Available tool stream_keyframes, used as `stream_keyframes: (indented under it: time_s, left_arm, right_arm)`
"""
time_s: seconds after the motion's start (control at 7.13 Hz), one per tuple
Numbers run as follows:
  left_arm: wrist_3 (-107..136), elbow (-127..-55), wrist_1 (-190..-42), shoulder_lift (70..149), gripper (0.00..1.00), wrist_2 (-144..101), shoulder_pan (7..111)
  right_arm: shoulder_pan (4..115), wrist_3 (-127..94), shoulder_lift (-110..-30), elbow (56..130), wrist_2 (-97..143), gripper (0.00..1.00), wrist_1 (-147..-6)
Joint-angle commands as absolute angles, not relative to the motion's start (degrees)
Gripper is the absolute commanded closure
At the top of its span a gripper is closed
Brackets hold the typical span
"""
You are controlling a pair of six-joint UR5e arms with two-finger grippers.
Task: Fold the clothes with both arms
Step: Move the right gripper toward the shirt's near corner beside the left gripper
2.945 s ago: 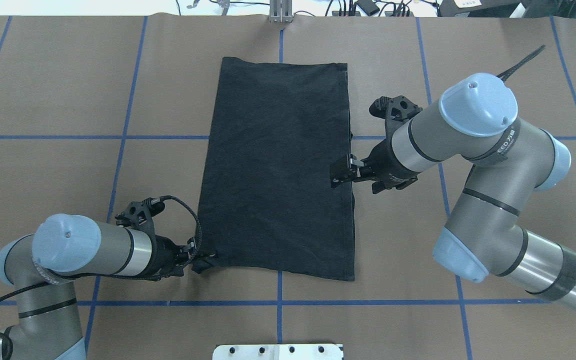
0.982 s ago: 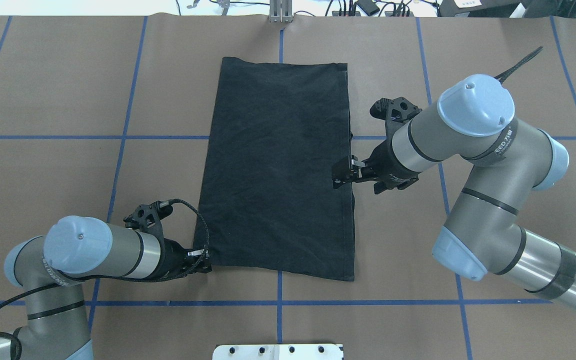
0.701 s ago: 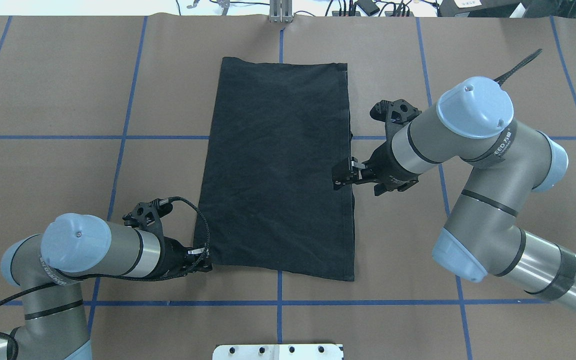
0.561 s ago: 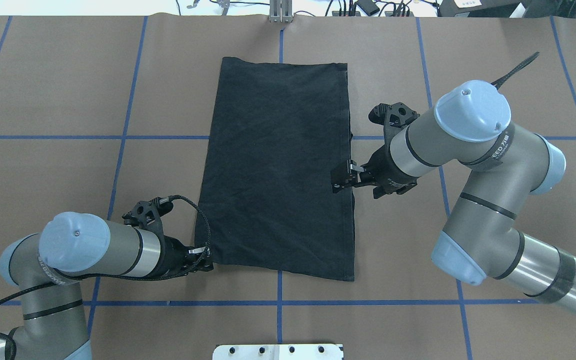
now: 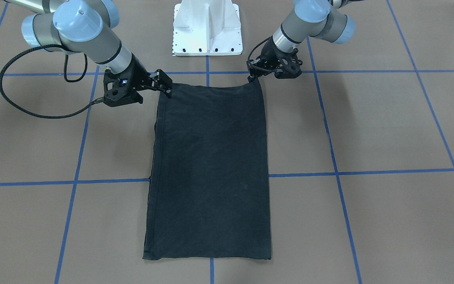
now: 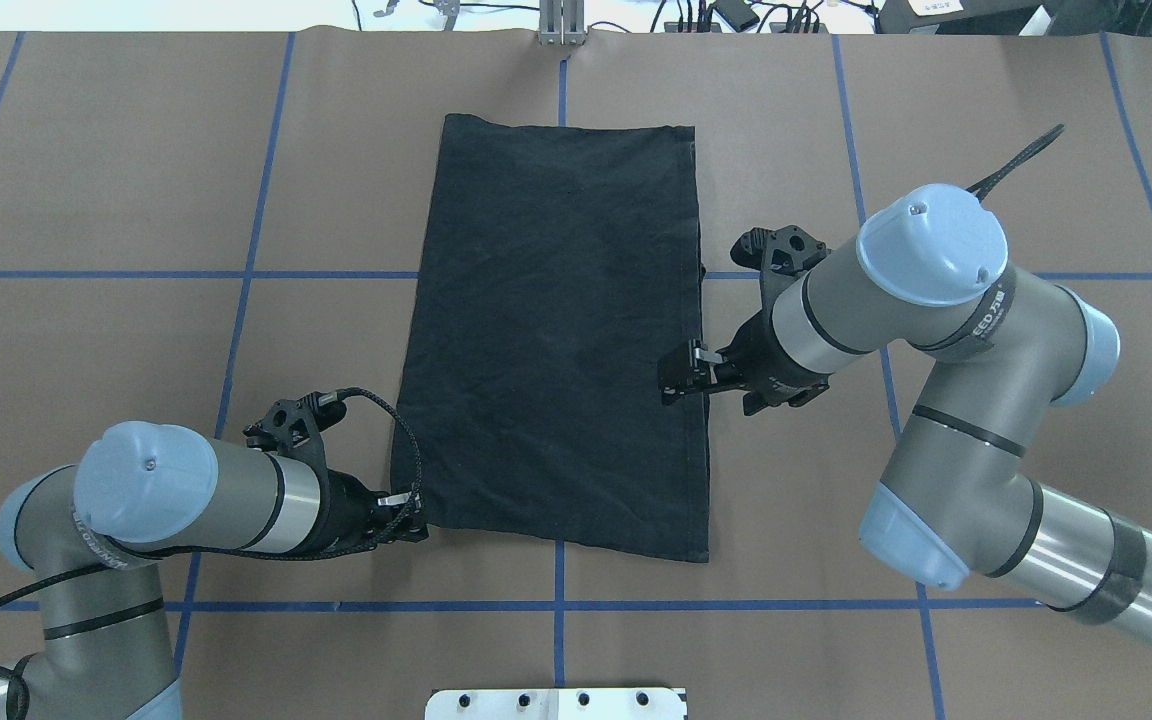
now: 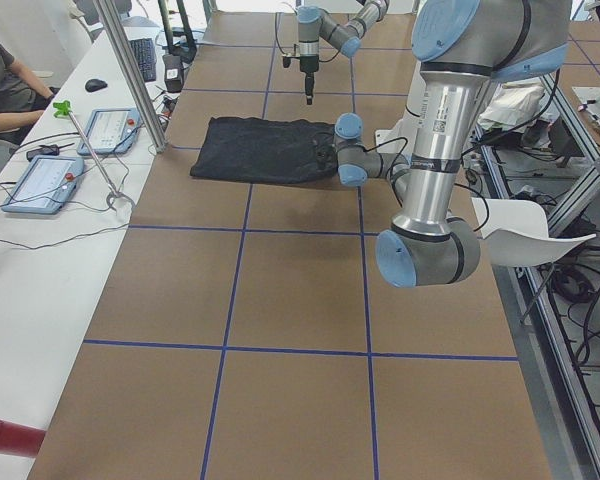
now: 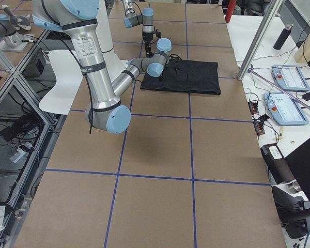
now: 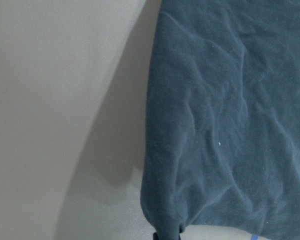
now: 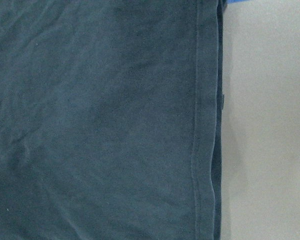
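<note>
Seen from overhead, the folded black shirt (image 6: 556, 330) lies flat mid-frame on the desk (image 6: 116, 160). Left jaws pinch its lower-left corner; right jaws hang spread above its right edge. Lifting one-sided would likely drag and skew the fold.

Bright, even overhead light — soft shadows; wrist views slightly soft-focus.

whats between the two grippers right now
Only the robot-side hem of the black T-shirt and bare brown table lie between the left gripper and right gripper; the front-facing view shows it.
</note>
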State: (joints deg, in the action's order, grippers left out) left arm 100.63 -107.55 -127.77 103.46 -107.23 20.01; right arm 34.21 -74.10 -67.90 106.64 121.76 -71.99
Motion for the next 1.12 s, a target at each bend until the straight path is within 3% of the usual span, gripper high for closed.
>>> stream_keyframes:
  time_s: [0.0, 0.98]
  left_arm:
    - [100.63, -107.67, -127.71, 103.45, 1.00, -107.23, 20.04]
    - [100.72, -107.67, -127.71, 103.10, 1.00, -107.23, 20.04]
  right_arm:
    - [27.02, -80.55, -68.03, 106.52, 115.18, 0.00, -71.98]
    - [20.48, -85.34, -67.41, 104.16, 110.13, 0.00, -78.49]
